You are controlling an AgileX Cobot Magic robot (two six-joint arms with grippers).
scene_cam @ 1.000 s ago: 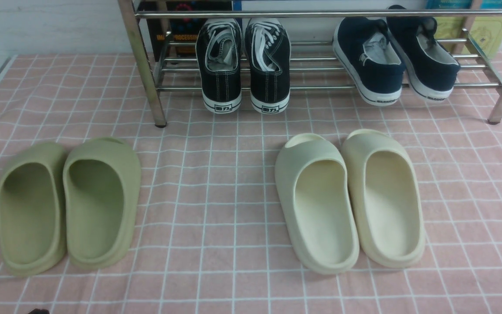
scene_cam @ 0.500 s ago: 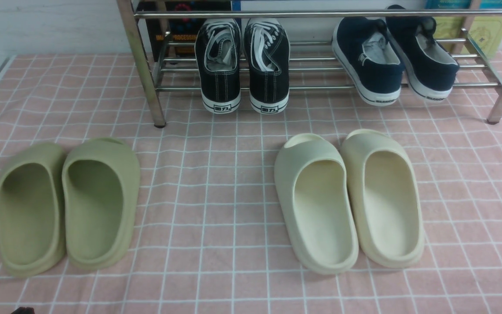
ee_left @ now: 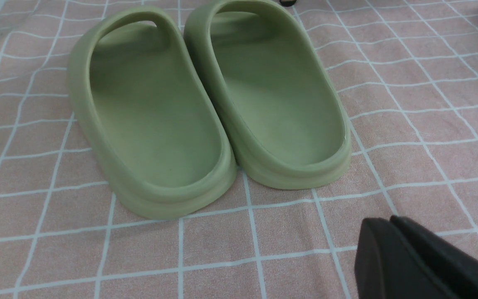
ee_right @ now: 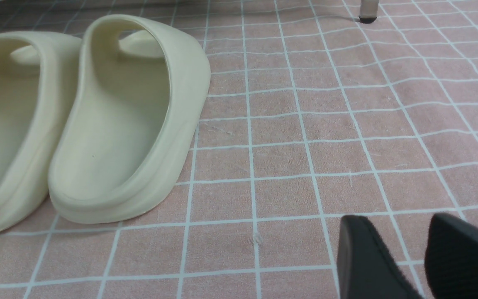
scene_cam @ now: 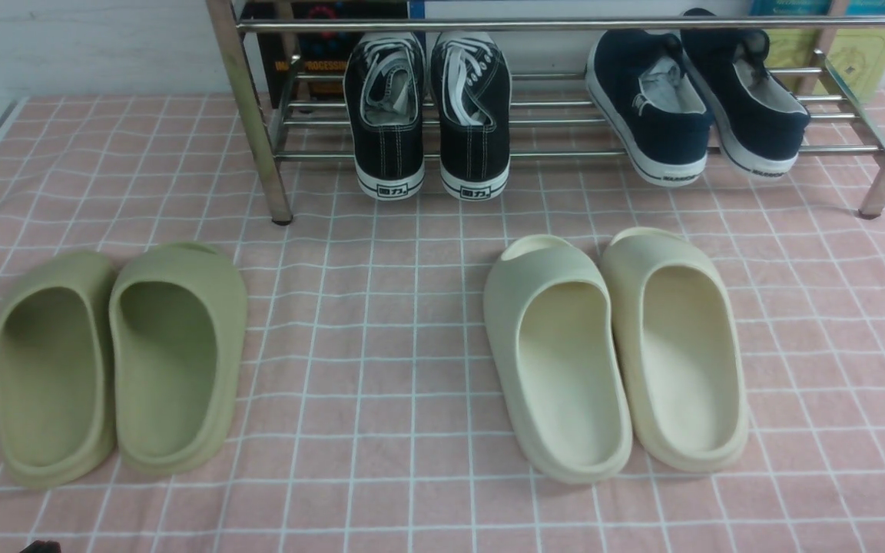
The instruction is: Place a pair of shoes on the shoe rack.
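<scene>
The pair of shoes (scene_cam: pixel 429 115), black canvas sneakers with white laces, sits on the lower bars of the shoe rack (scene_cam: pixel 565 123) at about 12 o'clock in the front view, heels toward the camera and hanging slightly past the front bar. The two sneakers stand side by side, touching or nearly so, toes pointing to 12 o'clock. On the same shelf, toward 1 o'clock, a pair of navy slip-on shoes (scene_cam: pixel 700 104) lies angled, heels turned toward 5 o'clock.

The rack's slanted legs rest on a surface covered by a pink checked cloth (scene_cam: pixel 381 330). On that cloth, well apart from the rack, two pairs of foam slides lie with their open heels toward the camera: the olive slides (scene_cam: pixel 116 361) at about 8 o'clock and the cream slides (scene_cam: pixel 615 353) at about 4 o'clock, each pair with its two slides pressed together.

The left gripper (ee_left: pixel 392 224) shows in its wrist view as dark pads pressed together, jaws closed on nothing, hovering near the heels of the olive slides without touching them. The right gripper (ee_right: pixel 396 241) shows two dark pads with a clear gap between them, jaws parted and empty, above bare cloth just beside the cream slides.
</scene>
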